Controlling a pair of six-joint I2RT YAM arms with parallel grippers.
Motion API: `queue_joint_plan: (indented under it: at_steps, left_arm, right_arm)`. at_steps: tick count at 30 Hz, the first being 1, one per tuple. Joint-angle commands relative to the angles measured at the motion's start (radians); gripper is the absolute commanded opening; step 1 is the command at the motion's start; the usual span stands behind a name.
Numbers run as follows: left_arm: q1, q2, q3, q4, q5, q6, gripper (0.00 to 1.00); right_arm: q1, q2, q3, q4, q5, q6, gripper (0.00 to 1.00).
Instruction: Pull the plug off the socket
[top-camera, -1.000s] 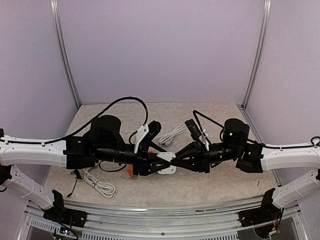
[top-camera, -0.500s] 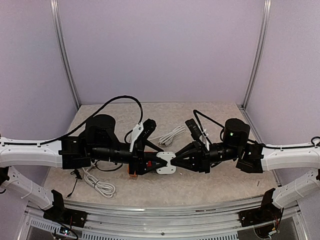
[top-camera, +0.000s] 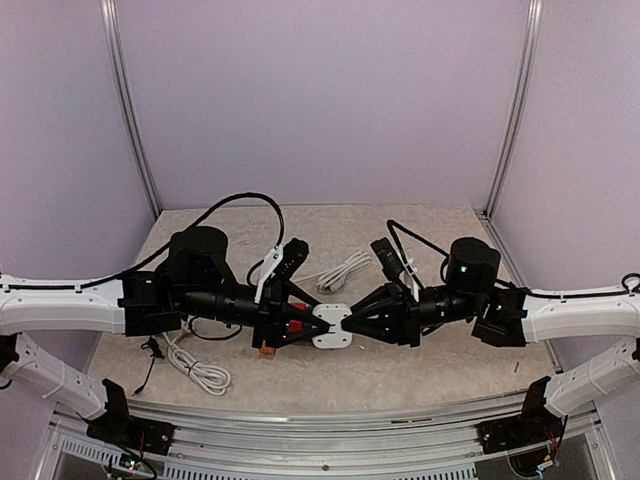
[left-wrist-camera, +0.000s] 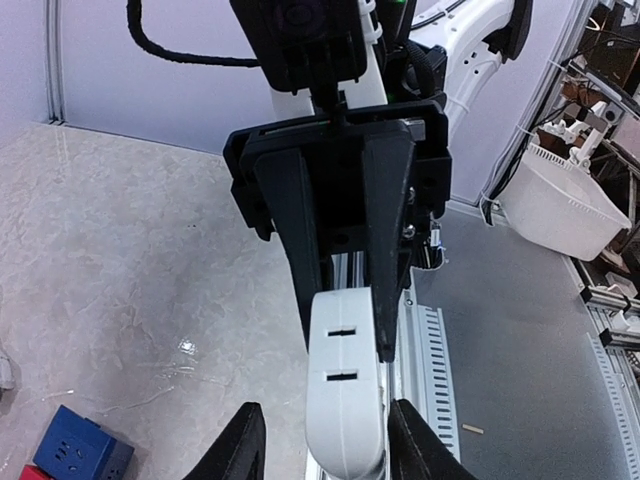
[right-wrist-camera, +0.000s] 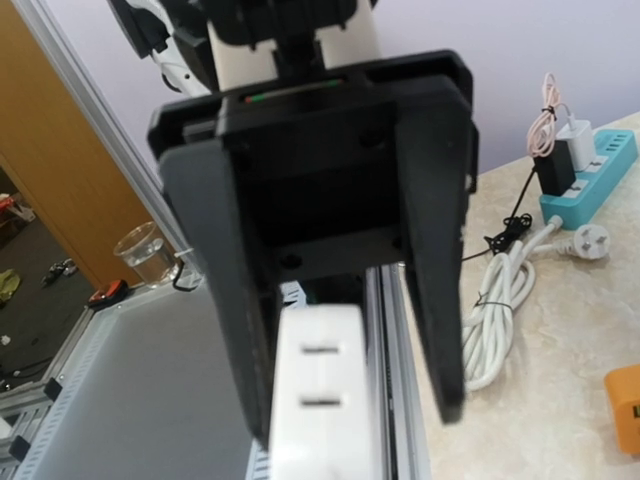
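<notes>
A white socket block (top-camera: 330, 330) hangs above the table between the two arms. My right gripper (top-camera: 346, 325) is shut on it; in the left wrist view its black fingers (left-wrist-camera: 300, 230) clamp the block (left-wrist-camera: 340, 400) from both sides. Two slots on the block's face are empty. My left gripper (top-camera: 302, 322) is open, its tips (left-wrist-camera: 245, 440) on either side of the block's end without touching. The right wrist view shows the block (right-wrist-camera: 320, 410) and the spread left gripper (right-wrist-camera: 350, 420); my right fingers do not show there. A white plug is visible beside the blue power strip.
A coiled white cable (top-camera: 197, 367) lies at the near left, another (top-camera: 345, 268) behind the grippers. An orange block (top-camera: 264, 346) sits under the left gripper, and a blue block (left-wrist-camera: 80, 455) lies on the table. A blue power strip (right-wrist-camera: 590, 175) and the metal rail (top-camera: 320, 420) border the table.
My left gripper was open wider at the socket's left end; it is now closing and has drawn back slightly to the left. The right gripper keeps hold of the socket in the same place.
</notes>
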Motion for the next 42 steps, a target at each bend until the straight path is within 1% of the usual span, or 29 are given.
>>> queue_joint_plan:
  at_steps: [1,6,9,10,11,13,15,19,20,22,28,31,34,36,38,40,42]
  left_arm:
    - [0.020,-0.030,-0.019,0.033,0.058,-0.023,0.38]
    - [0.026,-0.023,-0.019,0.049,0.088,-0.039,0.29]
    - [0.026,-0.014,-0.017,0.062,0.114,-0.050,0.21]
    - [0.027,-0.009,-0.017,0.067,0.121,-0.055,0.18]
    - [0.029,-0.004,-0.020,0.075,0.128,-0.061,0.15]
    - [0.028,-0.001,-0.026,0.090,0.135,-0.074,0.10]
    - [0.037,-0.003,-0.029,0.094,0.136,-0.085,0.05]
    - [0.082,-0.017,-0.026,0.074,0.121,-0.115,0.00]
    - [0.099,-0.020,-0.025,0.063,0.106,-0.123,0.00]
    - [0.142,-0.030,-0.028,0.051,0.082,-0.143,0.00]
    - [0.306,-0.043,-0.041,0.046,-0.014,-0.239,0.00]
    - [0.422,-0.031,-0.019,0.030,-0.055,-0.281,0.00]
    - [0.560,-0.016,-0.007,0.030,-0.135,-0.368,0.00]
    - [0.665,0.013,0.006,0.035,-0.152,-0.435,0.00]
    - [0.769,0.072,0.042,-0.002,-0.178,-0.499,0.00]
    - [0.846,0.131,0.073,-0.021,-0.178,-0.559,0.00]
    - [0.897,0.193,0.082,0.003,-0.196,-0.604,0.00]
  right_arm:
    - [0.008,-0.006,-0.017,0.032,-0.019,0.003,0.00]
    - [0.007,-0.004,-0.019,0.036,-0.021,0.007,0.00]
    - [0.007,-0.004,-0.021,0.035,-0.018,0.007,0.00]
    - [0.007,-0.004,-0.019,0.033,-0.015,0.007,0.03]
    - [0.007,-0.004,-0.019,0.031,-0.011,0.006,0.09]
    - [0.007,-0.008,-0.019,0.021,-0.002,0.003,0.26]
    - [0.007,-0.017,-0.016,-0.004,0.014,-0.007,0.45]
    - [0.004,-0.053,-0.014,-0.075,0.073,-0.045,0.71]
    - [0.003,-0.063,-0.014,-0.093,0.091,-0.053,0.75]
    - [-0.001,-0.082,-0.017,-0.120,0.118,-0.064,0.78]
    - [-0.010,-0.141,-0.061,-0.141,0.172,-0.066,0.81]
    - [-0.010,-0.154,-0.072,-0.151,0.187,-0.066,0.81]
    - [-0.012,-0.162,-0.072,-0.168,0.193,-0.069,0.81]
    - [-0.012,-0.171,-0.070,-0.181,0.198,-0.072,0.81]
    - [-0.011,-0.183,-0.069,-0.196,0.204,-0.073,0.81]
    - [-0.011,-0.199,-0.075,-0.206,0.212,-0.072,0.81]
    - [-0.012,-0.211,-0.084,-0.210,0.219,-0.068,0.81]
